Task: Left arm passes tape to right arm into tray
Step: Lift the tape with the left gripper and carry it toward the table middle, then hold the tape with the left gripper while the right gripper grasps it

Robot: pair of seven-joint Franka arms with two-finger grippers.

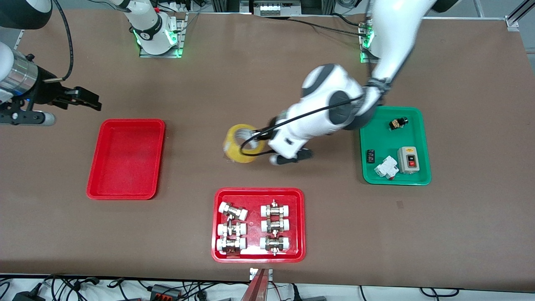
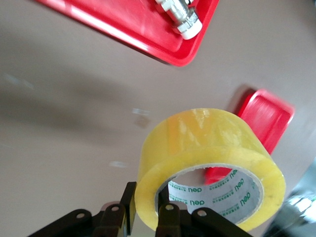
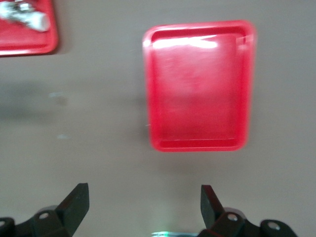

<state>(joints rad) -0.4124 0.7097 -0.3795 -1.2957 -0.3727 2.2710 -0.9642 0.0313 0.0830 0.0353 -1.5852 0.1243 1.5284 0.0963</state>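
The front view looks steeply down from high across the brown table, facing both arm bases along its top edge and taking in the whole surface. The left wrist view sits close over the tape, looking obliquely past it. The right wrist view looks nearly straight down. All three share the plain red tray.

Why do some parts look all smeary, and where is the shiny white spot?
Front view: the left arm's white boxy wrist and the left gripper smear with the yellow translucent tape roll. Left wrist view: that roll looks crisp, the plain red plastic tray fuzzy. Right wrist view: white glare streaks the tray near its rim, edges soft; the right gripper shows open.
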